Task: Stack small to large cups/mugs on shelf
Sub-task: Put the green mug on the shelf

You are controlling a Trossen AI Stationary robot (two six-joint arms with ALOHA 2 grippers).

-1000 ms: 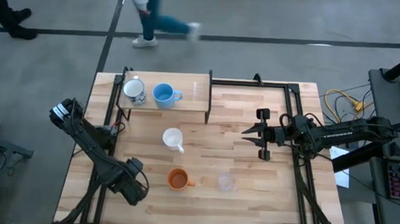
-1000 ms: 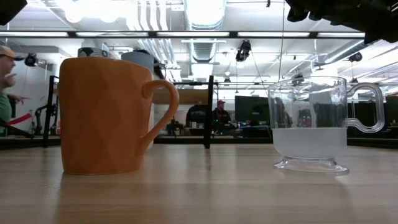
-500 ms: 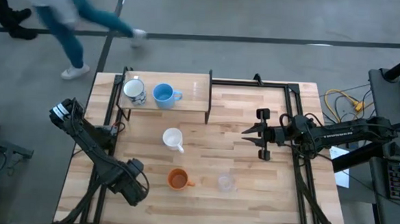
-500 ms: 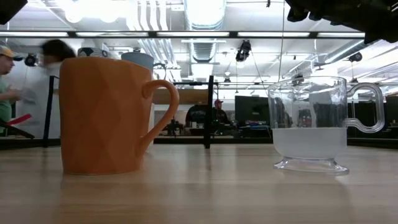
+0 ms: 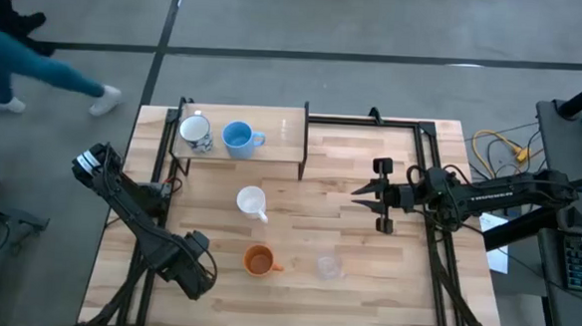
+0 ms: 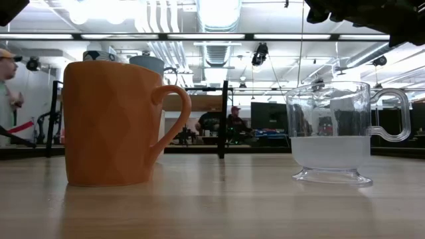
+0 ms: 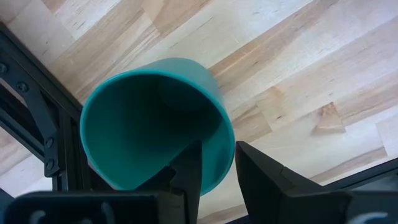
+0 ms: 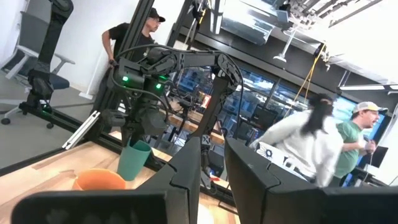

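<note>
Left pincer (image 7: 214,171) closing on green cup (image 7: 149,118) wall, low at worktop (image 5: 364,287) front-left edge. Right pincer (image 5: 359,197) nearly closed, mid-right. Blue-patterned white cup (image 5: 194,131), blue cup (image 5: 236,137) on shelf (image 5: 283,133); white (image 5: 252,201), orange (image 5: 258,261), clear (image 5: 327,267) on worktop.

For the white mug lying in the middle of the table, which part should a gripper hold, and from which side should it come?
Probably the rim of the white mug, one finger inside and one outside, coming from straight above. It appears upright with its mouth open upward, and its handle sticks out toward the front-right, so grip the rim away from it.
</note>
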